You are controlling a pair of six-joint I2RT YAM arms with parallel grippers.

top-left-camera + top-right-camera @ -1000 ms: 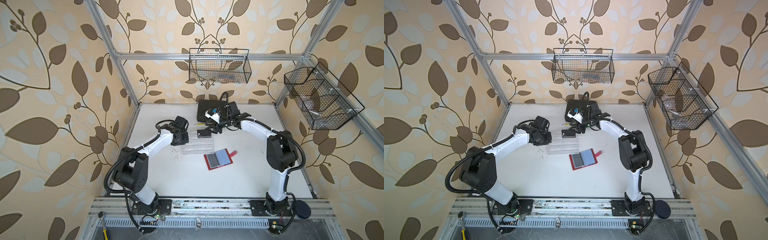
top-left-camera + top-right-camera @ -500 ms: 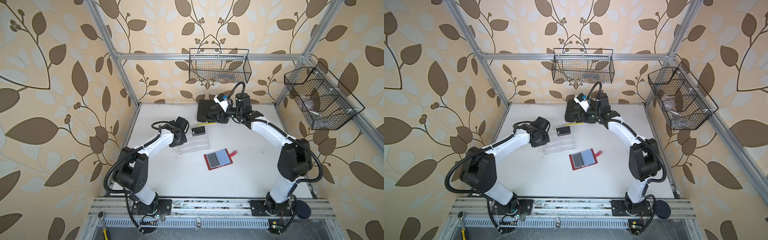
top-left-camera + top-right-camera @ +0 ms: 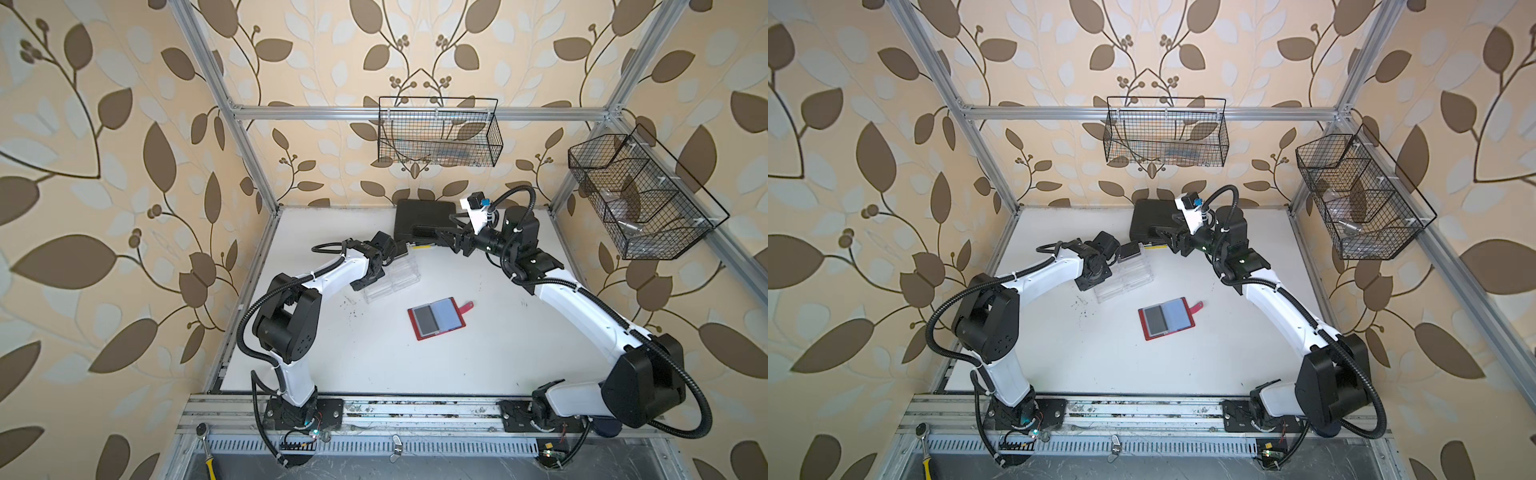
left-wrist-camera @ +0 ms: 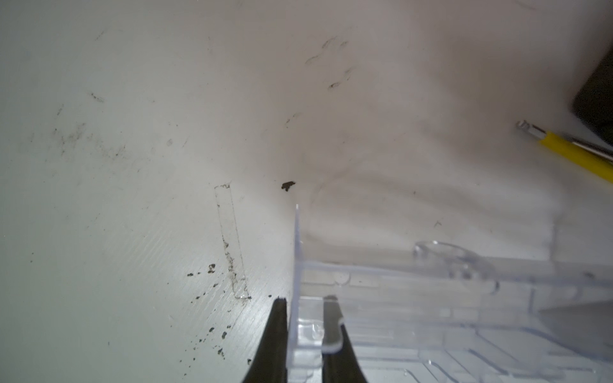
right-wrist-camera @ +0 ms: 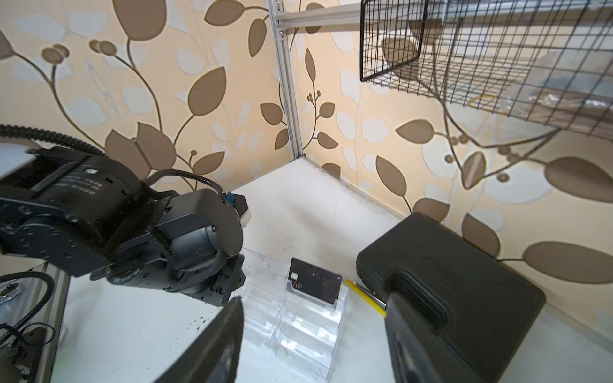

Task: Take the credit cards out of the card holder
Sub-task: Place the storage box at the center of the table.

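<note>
**Card delivered to the tray, right pincer drawn clear**

The right gripper (image 5: 316,295) has its jaws spread wide with nothing between them. It hangs above the table (image 3: 374,365) beside the black case (image 5: 447,282). Below it, one black card (image 5: 313,282) lettered "VIP" stands propped in a compartment of the clear tray (image 5: 298,343), at the end nearest the case. A yellow-handled tool (image 5: 363,293) lies just beside that end. The left gripper (image 4: 305,306) is pinching the tray's side wall, one finger on each side, apparently to steady it.

That card is out of the holder and put away, so this delivery looks finished. The card holder (image 3: 451,312) lies spread flat on the table, well apart from both grippers in both top views. One of its sleeves is pale bluish and looks empty. The other shows a dark rectangle (image 3: 424,320), probably a further card, so the task is likely not complete. The free right gripper would need to return to the holder for it.

A second ago the right gripper was by the tray with its jaws already partly open and the card standing in the tray. Half a second ago the arm had pulled back towards the case. Now the arm has swung farther back still. The left arm has moved and the tray has shifted and turned with it; the card holder shows no noticeable shift.
</note>
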